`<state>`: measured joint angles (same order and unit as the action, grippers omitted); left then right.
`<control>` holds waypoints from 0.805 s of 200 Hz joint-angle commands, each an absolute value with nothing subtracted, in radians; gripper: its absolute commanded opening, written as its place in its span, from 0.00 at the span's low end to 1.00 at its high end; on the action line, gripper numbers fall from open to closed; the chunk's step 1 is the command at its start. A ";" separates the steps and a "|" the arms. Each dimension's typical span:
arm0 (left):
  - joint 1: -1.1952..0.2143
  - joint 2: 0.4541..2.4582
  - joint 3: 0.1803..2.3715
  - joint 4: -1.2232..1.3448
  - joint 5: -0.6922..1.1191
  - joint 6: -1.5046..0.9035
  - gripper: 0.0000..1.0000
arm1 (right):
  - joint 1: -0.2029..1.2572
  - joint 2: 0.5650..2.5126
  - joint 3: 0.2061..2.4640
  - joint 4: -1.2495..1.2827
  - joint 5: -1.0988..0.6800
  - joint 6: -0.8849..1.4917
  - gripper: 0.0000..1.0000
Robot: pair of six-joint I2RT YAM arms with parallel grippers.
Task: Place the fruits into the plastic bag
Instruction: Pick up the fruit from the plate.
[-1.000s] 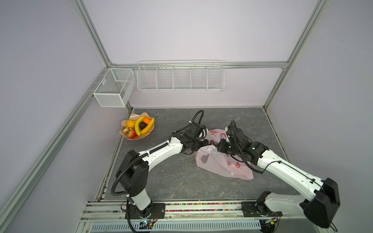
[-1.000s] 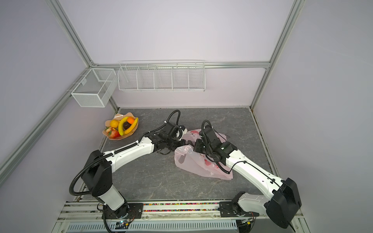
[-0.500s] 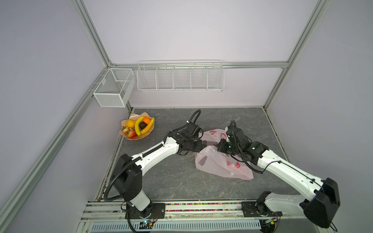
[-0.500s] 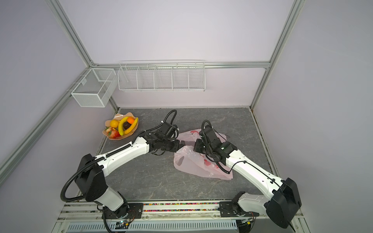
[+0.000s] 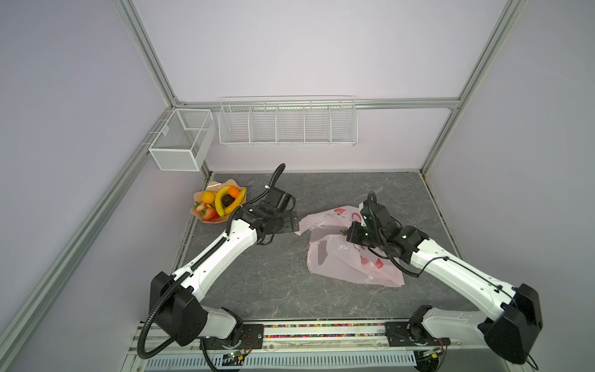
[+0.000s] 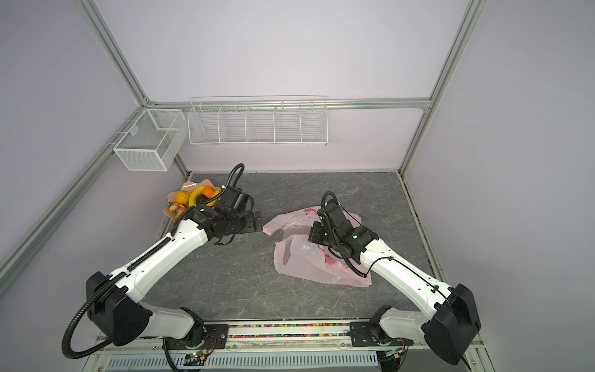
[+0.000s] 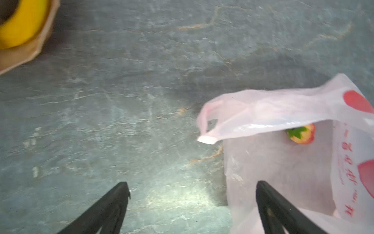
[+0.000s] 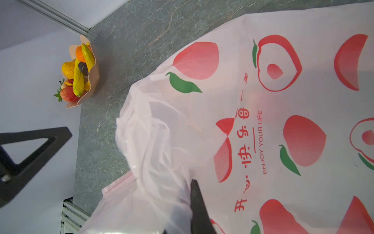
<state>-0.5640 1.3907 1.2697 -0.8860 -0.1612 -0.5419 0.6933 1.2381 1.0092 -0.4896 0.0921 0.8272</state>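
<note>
1. rail (image 5: 322,326): runs along the near edge of the table (image 5: 273,290), a grey veined slab. Both arm bases sit on it.
2. plastic bag (image 5: 338,264): pale pink, translucent, printed with red fruit pictures. It lies crumpled right of the table's centre, with its mouth turned toward the left edge. One strawberry (image 7: 301,134) lies inside, just under the raised upper lip.
3. right gripper (image 5: 348,236): over the bag's far half. Its jaws are pressed together on the upper film and hold it up off the lower layer.
4. left gripper (image 5: 293,223): jaws spread wide with nothing between them. It is well above the table, just beside the bag's handle loop (image 7: 210,125).
5. dish (image 5: 211,220): peach, wavy-edged, at the far left corner. It holds the other fruits (image 5: 222,207): two bananas (image 5: 220,203), a pear (image 5: 208,196), an orange (image 5: 234,192), strawberries (image 5: 209,213) and a dark brown piece (image 5: 227,200).
6. mesh box (image 5: 180,141) and wire rack (image 5: 286,122): white, hung on the walls above the far edge.
</note>
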 commanded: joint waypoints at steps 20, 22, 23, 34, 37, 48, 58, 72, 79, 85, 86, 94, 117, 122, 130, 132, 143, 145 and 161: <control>-0.426 1.343 1.250 -0.969 -0.226 -0.484 0.95 | 0.688 1.245 1.022 -0.500 0.094 0.834 0.06; -0.416 1.343 1.250 -0.969 -0.224 -0.480 0.95 | 0.687 1.246 1.022 -0.501 0.094 0.833 0.06; -0.413 1.343 1.250 -0.968 -0.222 -0.479 0.95 | 0.687 1.246 1.022 -0.501 0.094 0.833 0.06; -0.368 1.347 1.254 -0.971 -0.219 -0.458 0.92 | 0.688 1.246 1.023 -0.502 0.094 0.833 0.06; -0.354 1.348 1.256 -0.972 -0.220 -0.451 0.91 | 0.689 1.246 1.023 -0.502 0.094 0.832 0.06; -0.302 1.359 1.263 -0.976 -0.224 -0.430 0.89 | 0.688 1.245 1.023 -0.504 0.095 0.831 0.06; -0.252 1.372 1.273 -0.982 -0.225 -0.410 0.87 | 0.689 1.244 1.023 -0.506 0.096 0.830 0.06; -0.188 1.400 1.296 -0.987 -0.234 -0.375 0.84 | 0.687 1.243 1.023 -0.508 0.098 0.830 0.06; -0.158 1.417 1.311 -0.989 -0.233 -0.357 0.83 | 0.688 1.242 1.022 -0.510 0.099 0.830 0.06; -0.135 1.433 1.324 -0.989 -0.231 -0.337 0.83 | 0.688 1.242 1.022 -0.512 0.100 0.830 0.06; -0.130 1.435 1.326 -0.988 -0.231 -0.334 0.83 | 0.688 1.242 1.022 -0.512 0.100 0.831 0.06; -0.095 1.460 1.342 -0.988 -0.231 -0.313 0.82 | 0.688 1.241 1.022 -0.514 0.101 0.830 0.06; -0.014 1.541 1.391 -0.969 -0.224 -0.260 0.75 | 0.688 1.238 1.022 -0.513 0.104 0.830 0.06; 0.000 1.560 1.400 -0.960 -0.221 -0.249 0.75 | 0.689 1.239 1.022 -0.513 0.106 0.830 0.06; 0.018 1.593 1.417 -0.947 -0.217 -0.232 0.74 | 0.688 1.240 1.022 -0.511 0.105 0.831 0.06; 0.023 1.600 1.422 -0.946 -0.219 -0.229 0.74 | 0.687 1.241 1.022 -0.510 0.104 0.830 0.06; 0.042 1.647 1.448 -0.932 -0.220 -0.210 0.74 | 0.689 1.244 1.025 -0.507 0.101 0.832 0.06; 0.047 1.656 1.453 -0.931 -0.218 -0.208 0.74 | 0.688 1.244 1.025 -0.508 0.100 0.831 0.06; 0.076 1.725 1.497 -0.923 -0.192 -0.193 0.70 | 0.688 1.247 1.026 -0.508 0.098 0.832 0.06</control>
<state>0.0387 1.6451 1.4296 -0.9360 -0.2115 -0.2569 0.6933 1.2419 1.0096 -0.4984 0.0921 0.8268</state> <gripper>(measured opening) 0.719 0.064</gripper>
